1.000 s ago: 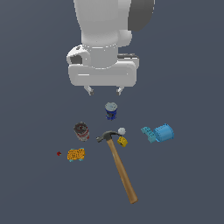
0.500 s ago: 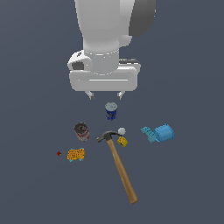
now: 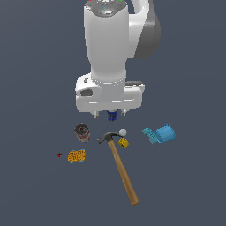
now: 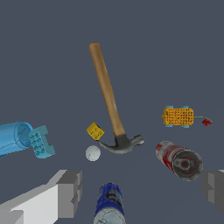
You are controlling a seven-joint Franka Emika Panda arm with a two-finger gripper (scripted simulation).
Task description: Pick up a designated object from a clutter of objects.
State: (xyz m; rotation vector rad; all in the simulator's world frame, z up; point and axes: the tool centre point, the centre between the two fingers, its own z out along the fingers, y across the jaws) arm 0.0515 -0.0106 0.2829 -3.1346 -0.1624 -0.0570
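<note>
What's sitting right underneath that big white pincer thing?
A blue can stands below the pincer, between its open fingers but untouched. In the exterior view the pincer body hides the top of it; the wrist view shows more. The hammer lies nearby, uncovered.

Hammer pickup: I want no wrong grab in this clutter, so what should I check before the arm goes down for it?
1. Gripper open and empty: ok.
2. Hammer fully in view, handle bare: ok.
3. Gripper above the hammer: not ok; it hangs over the blue can.
4. Room by the hammer head: not ok; yellow cube and white ball crowd it.
5. Jaws aligned across the handle: cannot tell.
</note>
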